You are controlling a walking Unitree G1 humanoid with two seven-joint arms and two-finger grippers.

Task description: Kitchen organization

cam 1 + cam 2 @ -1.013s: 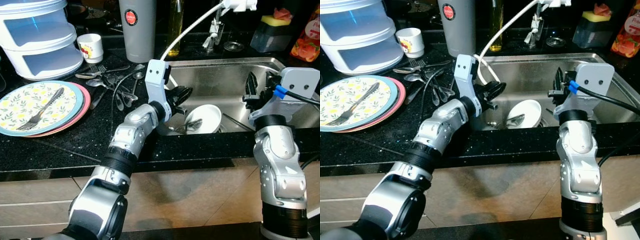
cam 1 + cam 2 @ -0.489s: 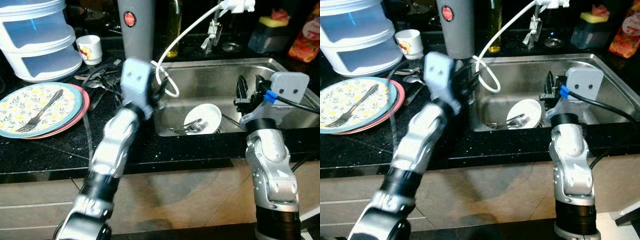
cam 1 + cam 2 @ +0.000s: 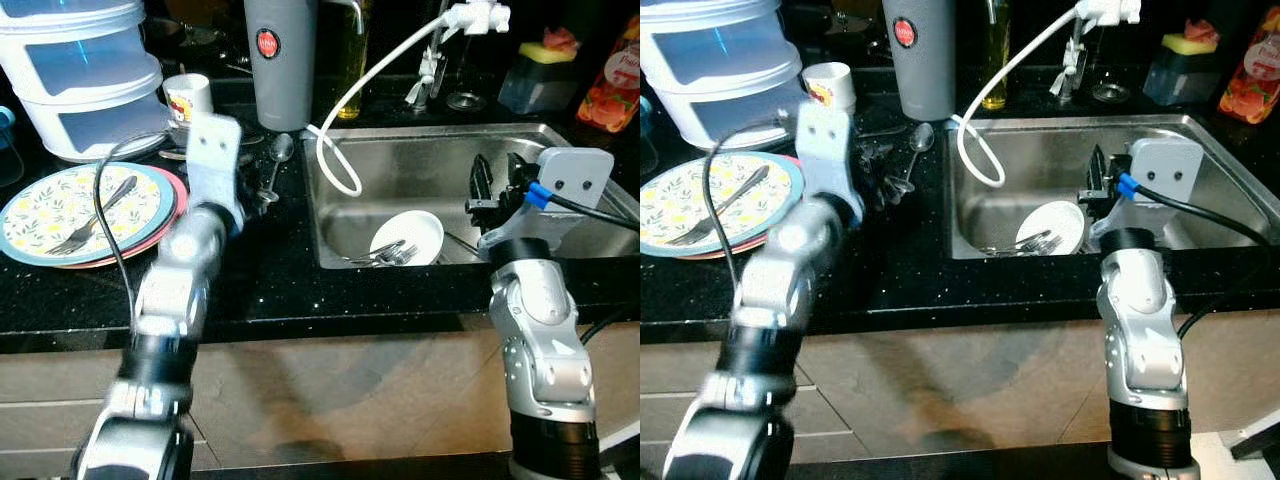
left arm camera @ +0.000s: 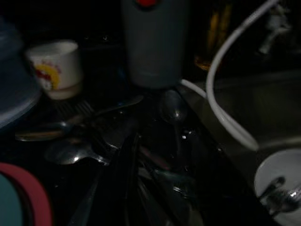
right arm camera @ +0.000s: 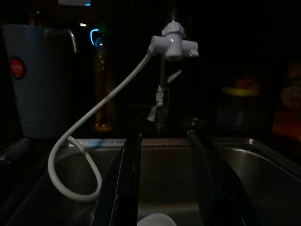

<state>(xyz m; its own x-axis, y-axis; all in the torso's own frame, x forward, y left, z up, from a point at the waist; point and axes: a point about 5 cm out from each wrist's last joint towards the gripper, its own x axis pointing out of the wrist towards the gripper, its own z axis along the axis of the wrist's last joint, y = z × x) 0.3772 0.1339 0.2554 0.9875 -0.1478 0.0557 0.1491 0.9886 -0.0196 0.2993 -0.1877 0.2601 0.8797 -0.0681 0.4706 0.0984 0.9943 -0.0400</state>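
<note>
Left eye view: since a second ago the left arm has swung out of the sink (image 3: pixel 590 135) and over the desk (image 3: pixel 270 280); its left pincer (image 3: pixel 880 165) now sits above the cutlery pile (image 3: pixel 262 180), just right of the plates (image 3: pixel 60 205). Blurred, so it was moving fast. Judged: a return from sink to pile, to pick up more cutlery. Left wrist view is dark; the black fingers (image 4: pixel 126 179) run down into spoons (image 4: pixel 173 109) — can't tell if spread or pinching anything.

Bowl (image 3: pixel 408 238) lies in the sink with cutlery in it; more to fetch from the pile. Fork (image 3: pixel 92 214) rests on the top plate. Cup (image 3: pixel 187 97) and grey jug (image 3: pixel 280 60) stand behind the pile.

Left arm: elbow low at the desk edge, forearm raised, wrist pointing forward, about level. Right arm upright at the sink's front rim, right pincer (image 5: pixel 164 183) spread, empty, aimed at the tap hose (image 5: pixel 101 117), above the bowl.
</note>
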